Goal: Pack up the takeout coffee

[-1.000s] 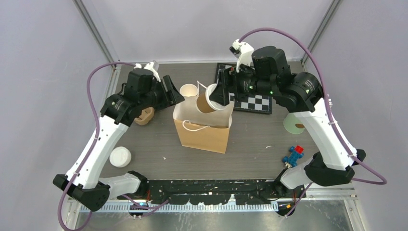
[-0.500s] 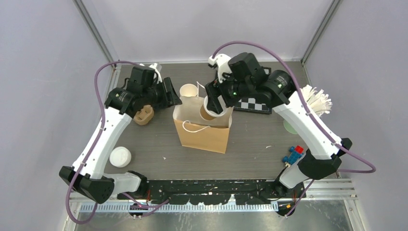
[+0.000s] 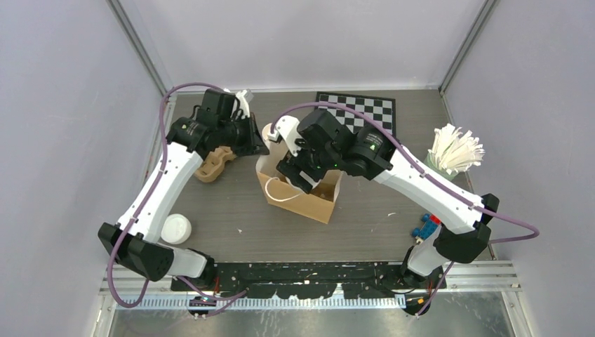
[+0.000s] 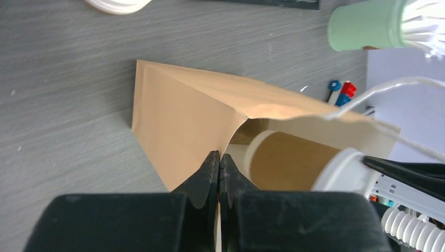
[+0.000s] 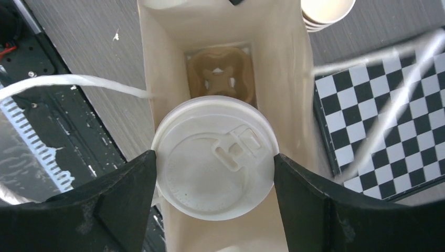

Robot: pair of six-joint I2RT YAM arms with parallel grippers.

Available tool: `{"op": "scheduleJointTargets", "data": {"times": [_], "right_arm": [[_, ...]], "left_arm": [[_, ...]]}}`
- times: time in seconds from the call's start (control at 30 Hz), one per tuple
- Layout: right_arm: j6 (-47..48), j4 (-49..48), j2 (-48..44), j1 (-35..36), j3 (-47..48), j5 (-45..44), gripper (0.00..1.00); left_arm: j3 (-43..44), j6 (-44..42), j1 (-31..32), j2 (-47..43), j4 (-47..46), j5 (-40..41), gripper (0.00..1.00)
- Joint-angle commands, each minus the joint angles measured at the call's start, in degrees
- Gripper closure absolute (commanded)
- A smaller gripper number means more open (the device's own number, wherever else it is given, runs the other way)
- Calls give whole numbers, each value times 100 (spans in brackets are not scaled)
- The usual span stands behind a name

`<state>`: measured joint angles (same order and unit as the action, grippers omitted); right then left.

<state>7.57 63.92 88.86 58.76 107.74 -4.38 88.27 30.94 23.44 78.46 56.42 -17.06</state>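
Note:
The brown paper bag point(image 3: 309, 203) stands open at the table's middle. My left gripper point(image 4: 219, 156) is shut on the bag's upper edge at its left side, also seen from above point(image 3: 257, 144). The takeout coffee point(image 5: 210, 168), a tan cup with a white lid, hangs inside the bag's mouth. My right gripper point(image 5: 215, 157) is shut on it, one finger on each side of the lid. From the left wrist the coffee's tan wall point(image 4: 286, 160) shows inside the bag. A brown cup carrier point(image 5: 220, 73) lies at the bag's bottom. From above, my right gripper point(image 3: 302, 174) hides the cup.
A stack of lidless cups point(image 3: 273, 132) stands just behind the bag. Another brown carrier point(image 3: 214, 166) lies to the bag's left, and a loose white lid point(image 3: 175, 228) near the front left. A checkerboard point(image 3: 365, 109), a green cup of white sticks point(image 3: 452, 151) and a blue-red toy point(image 3: 426, 226) are on the right.
My right gripper has carried the coffee forward and down into the bag's mouth. My left gripper has closed on the bag's edge.

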Motion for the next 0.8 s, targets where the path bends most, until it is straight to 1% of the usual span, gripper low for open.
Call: {"op": "scheduleJointTargets", "data": {"times": [0.0,0.07,0.17,0.23,0.27,0.37,0.43,0.5,0.57,0.63,0.77], "right_arm": [[521,-842,-279,10,-285,-291,23],[680,-1013,-290,11,-440,-260,23],[816,-1037,-250,5,-522,-228,24],[864,-1059,-282,9,-694,-189,24],[887,-1063,-298,19,-793,-178,24],[947,-1094,-415,62,-1063,-143,24],[1009,-1101,-526,105,-1210,-62,24],[1028,-1100,-604,178,-1297,-9,24],[1026,-1071,-651,274,-1345,-3,24],[1005,-1077,-689,357,-1409,-84,24],[1032,-1216,-714,423,-1551,-256,24]], "left_arm": [[-195,-160,-33,-320,-1243,-811,100],[-405,-104,-28,-376,-1476,-958,100],[-625,-149,-31,-480,-1569,-1012,100],[-803,-163,-30,-635,-1668,-846,100],[-857,-147,-31,-691,-1622,-708,98],[-791,-150,-33,-745,-1212,-464,82],[-730,-131,-33,-825,-858,-199,65],[-654,-233,-33,-915,-549,-78,53],[-542,-302,-32,-996,-169,60,49],[-505,-403,-33,-1039,91,-88,45],[-848,-471,-30,-1189,107,-529,41]]}}
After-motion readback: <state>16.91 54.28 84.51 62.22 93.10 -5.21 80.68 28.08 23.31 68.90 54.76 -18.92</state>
